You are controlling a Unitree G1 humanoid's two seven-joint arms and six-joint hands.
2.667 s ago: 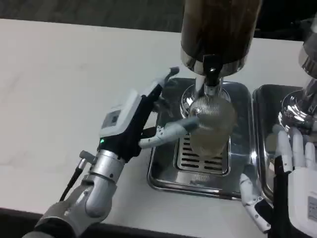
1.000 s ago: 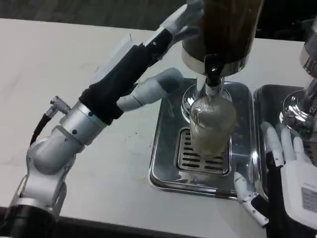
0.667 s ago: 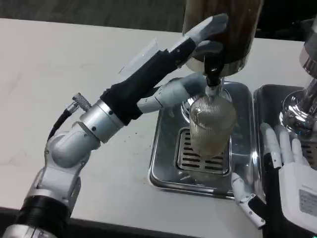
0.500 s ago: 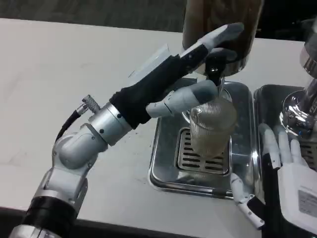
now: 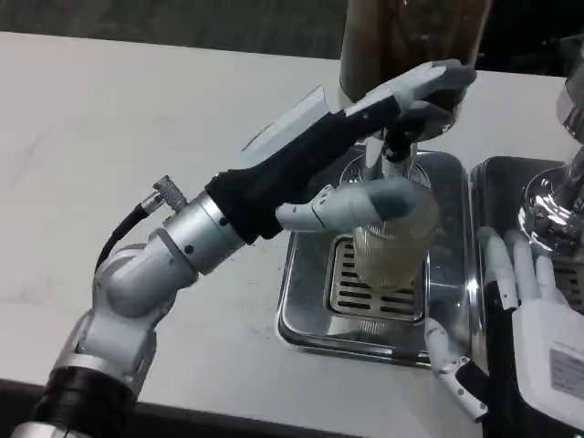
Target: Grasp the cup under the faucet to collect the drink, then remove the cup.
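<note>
L hand (image 5: pixel 365 137) fingers on faucet (image 5: pixel 398 139), thumb over cup (image 5: pixel 392 246)

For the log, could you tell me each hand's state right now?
Left hand: open, fingers reaching over the faucet.
Right hand: open, holding nothing.

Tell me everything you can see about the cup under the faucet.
The cup is clear, ribbed and plastic-looking, standing upright on the slotted grate of the metal drip tray, directly beneath the dispenser's faucet. It looks partly filled with a pale, cloudy drink. The left hand reaches across above it, its thumb lying over the cup's upper part and its fingers up at the faucet; whether the thumb touches the cup is unclear. The right hand waits apart, to its right.
</note>
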